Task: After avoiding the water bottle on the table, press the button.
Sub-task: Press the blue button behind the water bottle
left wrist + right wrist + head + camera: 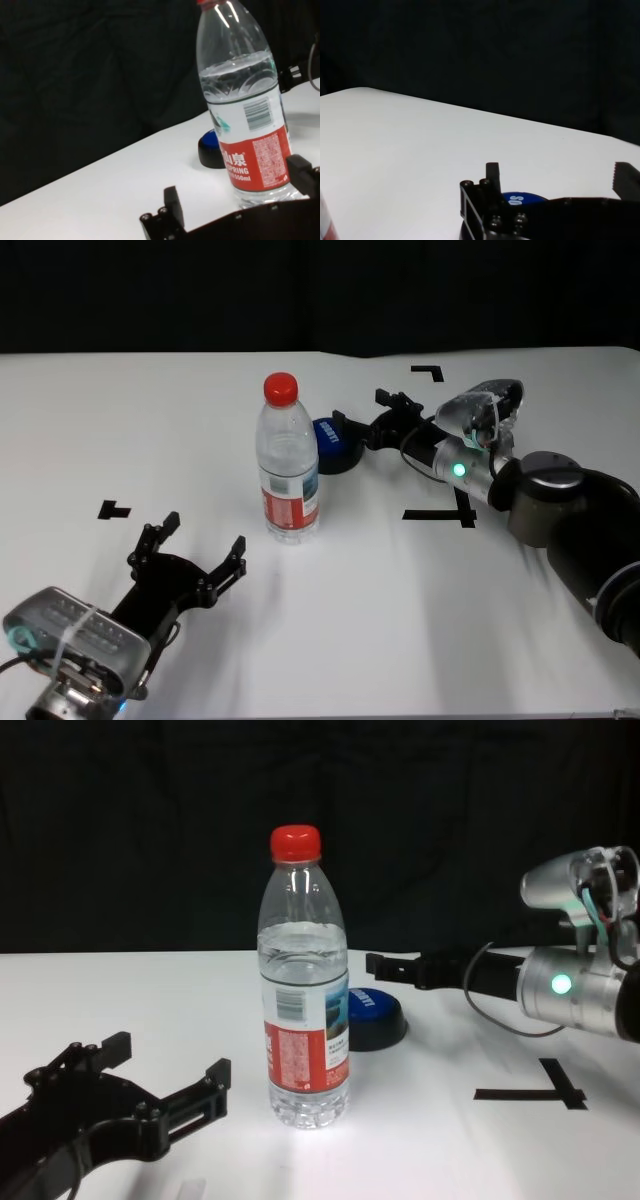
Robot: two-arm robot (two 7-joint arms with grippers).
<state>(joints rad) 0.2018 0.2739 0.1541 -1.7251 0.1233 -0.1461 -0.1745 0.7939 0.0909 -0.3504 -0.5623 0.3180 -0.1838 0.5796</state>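
Observation:
The water bottle (287,465) stands upright mid-table, clear with a red cap and a red label; it also shows in the chest view (305,1000) and the left wrist view (245,115). The blue button (330,443) on its black base sits just behind and to the right of the bottle, also seen in the chest view (370,1010). My right gripper (362,410) is open, reaching in from the right, and hovers low at the button's far right side; the right wrist view shows the button (520,198) just below its spread fingers. My left gripper (200,537) is open and empty, front left of the bottle.
The white table (400,620) has black tape marks at the back right (428,371), right of centre (440,515) and at the left (113,509). A dark backdrop runs along the table's far edge.

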